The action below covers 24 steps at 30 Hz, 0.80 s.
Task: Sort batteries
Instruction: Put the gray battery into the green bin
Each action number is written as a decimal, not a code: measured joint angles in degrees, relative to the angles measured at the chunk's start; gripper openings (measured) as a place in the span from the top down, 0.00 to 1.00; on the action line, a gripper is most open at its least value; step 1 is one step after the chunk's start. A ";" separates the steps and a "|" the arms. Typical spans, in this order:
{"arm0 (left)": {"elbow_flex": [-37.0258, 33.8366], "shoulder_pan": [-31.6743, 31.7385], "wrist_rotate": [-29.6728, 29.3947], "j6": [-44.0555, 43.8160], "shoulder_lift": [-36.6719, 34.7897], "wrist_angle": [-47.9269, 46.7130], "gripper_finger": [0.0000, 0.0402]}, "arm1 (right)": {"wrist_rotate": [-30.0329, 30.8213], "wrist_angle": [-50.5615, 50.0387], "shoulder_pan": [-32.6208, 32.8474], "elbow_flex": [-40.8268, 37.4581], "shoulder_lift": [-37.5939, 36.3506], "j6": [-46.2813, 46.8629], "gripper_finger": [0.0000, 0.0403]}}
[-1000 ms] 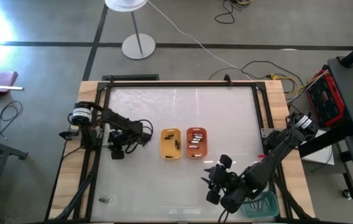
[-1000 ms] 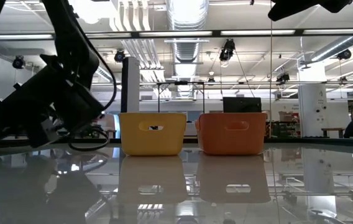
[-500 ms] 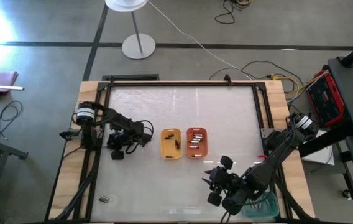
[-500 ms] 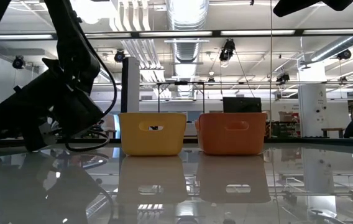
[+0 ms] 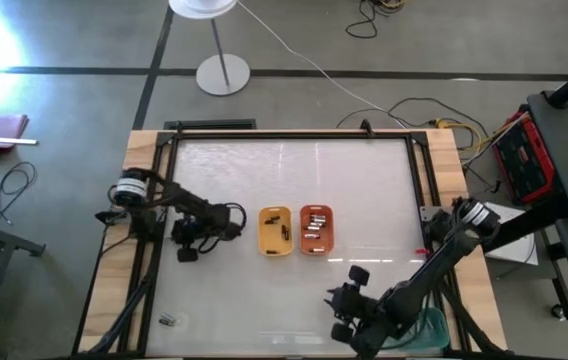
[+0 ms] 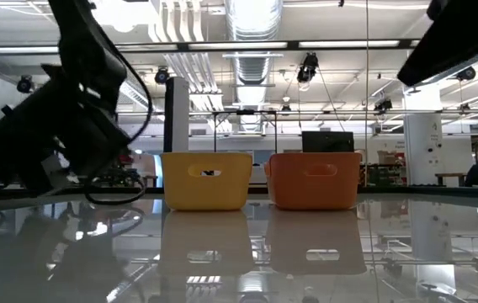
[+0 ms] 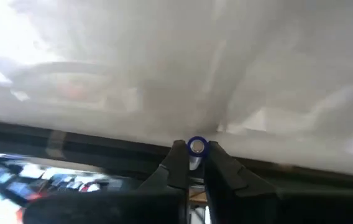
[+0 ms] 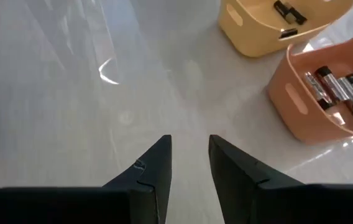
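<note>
The left hand (image 7: 192, 163) pinches a small battery (image 7: 196, 147) with a blue-ringed end between its fingertips, just left of the yellow tray (image 5: 275, 231) on the bench (image 5: 294, 170). Dark batteries (image 8: 288, 12) lie in the yellow tray, and silvery ones with dark ends (image 8: 338, 87) lie in the orange tray (image 5: 316, 229) just to its right. The right hand (image 8: 189, 158) hangs well above bare bench near the front edge, fingers slightly spread and holding nothing.
</note>
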 joint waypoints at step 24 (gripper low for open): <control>10.15 -21.00 14.73 -24.34 -23.06 36.57 0.98 | 12.26 12.00 1.97 0.88 9.15 5.44 0.66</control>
